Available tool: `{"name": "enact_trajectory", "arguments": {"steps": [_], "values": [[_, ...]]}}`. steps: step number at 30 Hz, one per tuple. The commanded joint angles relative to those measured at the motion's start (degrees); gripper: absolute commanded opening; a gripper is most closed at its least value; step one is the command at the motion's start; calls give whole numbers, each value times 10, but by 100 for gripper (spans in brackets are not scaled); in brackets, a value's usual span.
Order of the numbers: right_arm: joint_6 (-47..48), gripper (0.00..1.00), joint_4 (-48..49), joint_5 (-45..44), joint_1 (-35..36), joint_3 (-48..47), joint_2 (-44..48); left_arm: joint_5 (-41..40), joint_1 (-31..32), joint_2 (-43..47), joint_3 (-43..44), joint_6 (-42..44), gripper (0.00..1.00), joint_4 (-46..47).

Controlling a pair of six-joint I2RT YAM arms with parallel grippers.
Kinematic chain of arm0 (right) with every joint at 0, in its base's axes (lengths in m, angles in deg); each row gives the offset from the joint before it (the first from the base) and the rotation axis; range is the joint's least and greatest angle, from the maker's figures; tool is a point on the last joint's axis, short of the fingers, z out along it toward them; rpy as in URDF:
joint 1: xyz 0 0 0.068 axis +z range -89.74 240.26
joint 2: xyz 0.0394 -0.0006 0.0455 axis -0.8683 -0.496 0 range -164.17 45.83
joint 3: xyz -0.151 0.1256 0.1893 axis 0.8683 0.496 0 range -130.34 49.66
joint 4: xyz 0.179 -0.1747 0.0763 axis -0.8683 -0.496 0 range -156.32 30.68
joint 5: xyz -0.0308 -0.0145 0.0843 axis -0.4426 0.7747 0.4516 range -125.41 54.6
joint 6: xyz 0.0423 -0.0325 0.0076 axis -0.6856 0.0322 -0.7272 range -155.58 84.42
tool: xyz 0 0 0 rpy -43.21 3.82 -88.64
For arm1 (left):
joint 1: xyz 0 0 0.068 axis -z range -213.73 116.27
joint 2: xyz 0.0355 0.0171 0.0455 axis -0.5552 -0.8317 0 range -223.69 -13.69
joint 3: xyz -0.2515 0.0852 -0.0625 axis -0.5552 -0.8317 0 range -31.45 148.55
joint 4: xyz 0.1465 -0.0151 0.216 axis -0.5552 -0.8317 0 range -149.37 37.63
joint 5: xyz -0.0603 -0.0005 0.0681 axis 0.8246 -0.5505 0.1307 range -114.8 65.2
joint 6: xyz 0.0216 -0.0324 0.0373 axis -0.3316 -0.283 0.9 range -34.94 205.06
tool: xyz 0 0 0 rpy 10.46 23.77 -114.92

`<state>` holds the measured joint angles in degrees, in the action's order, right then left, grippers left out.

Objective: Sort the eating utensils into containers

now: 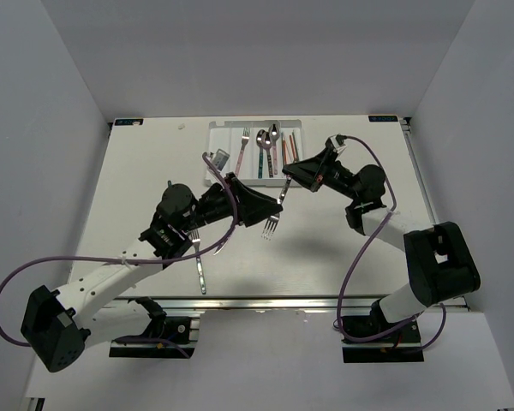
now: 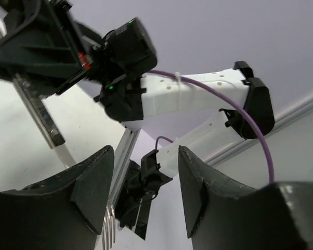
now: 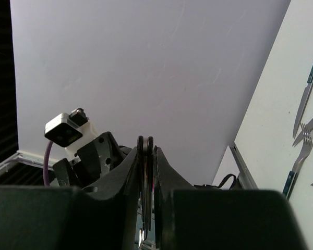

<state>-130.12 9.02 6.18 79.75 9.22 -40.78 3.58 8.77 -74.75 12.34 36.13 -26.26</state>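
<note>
looks like a mid-air handover: right gripper clenched on the fork, left gripper parted beside its tines; left should clamp next.

No legible text, brand, number or sign in any view. Only a tiny red mark on right claw housing, too small to read.

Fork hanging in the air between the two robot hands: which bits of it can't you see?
Top view: the right gripper covers the top of the fork's handle.
Left wrist view: the neck runs behind one finger of the left gripper; the bottom edge cuts the tines.
Right wrist view: only a thin edge shows between the shut fingers; no tines.
</note>
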Motion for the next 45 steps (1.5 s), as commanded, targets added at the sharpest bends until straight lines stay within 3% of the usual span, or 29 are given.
{"name": "enact_trajectory", "arguments": {"steps": [1, 7, 9, 14, 21, 27, 28, 31, 34, 36, 38, 42, 45], "values": [[22, 0, 26, 17, -9, -42, 7, -14, 3, -12, 17, 20, 61, -98], [16, 0, 27, 23, -12, -39, 20, -89, 2, -13, 12, 83, 62, -188], [17, 0, 28, 23, -12, -33, 27, -100, 3, -6, 9, 87, 67, -186], [20, 0, 31, 28, -13, -49, 24, -55, 3, -32, 10, 67, 70, -150], [48, 0, 5, 16, -13, -78, 12, 63, 4, -33, -37, -13, 55, 4], [55, 0, 5, 6, -13, -79, 9, 70, 4, -22, -37, -23, 22, 12], [59, 0, 2, 8, -14, -79, 8, 70, 3, -21, -35, -22, 10, 4], [64, 0, 4, 11, -13, -68, 7, 44, 4, -15, -16, -18, 0, -37], [76, 0, 9, 27, -14, -52, 2, 10, 4, -11, -3, -54, 0, -54], [91, 41, 11, 46, -20, -46, -11, -11, 4, -14, 7, -81, 0, -70], [122, 89, 14, 84, -32, -46, -24, -38, 4, -14, 28, -101, 0, -123], [168, 89, 72, 143, -58, -32, -50, -92, 4, 4, 38, -148, 0, -205], [263, 89, 80, 214, -60, -31, -31, -127, 3, 18, 60, -180, 0, -288]]}}
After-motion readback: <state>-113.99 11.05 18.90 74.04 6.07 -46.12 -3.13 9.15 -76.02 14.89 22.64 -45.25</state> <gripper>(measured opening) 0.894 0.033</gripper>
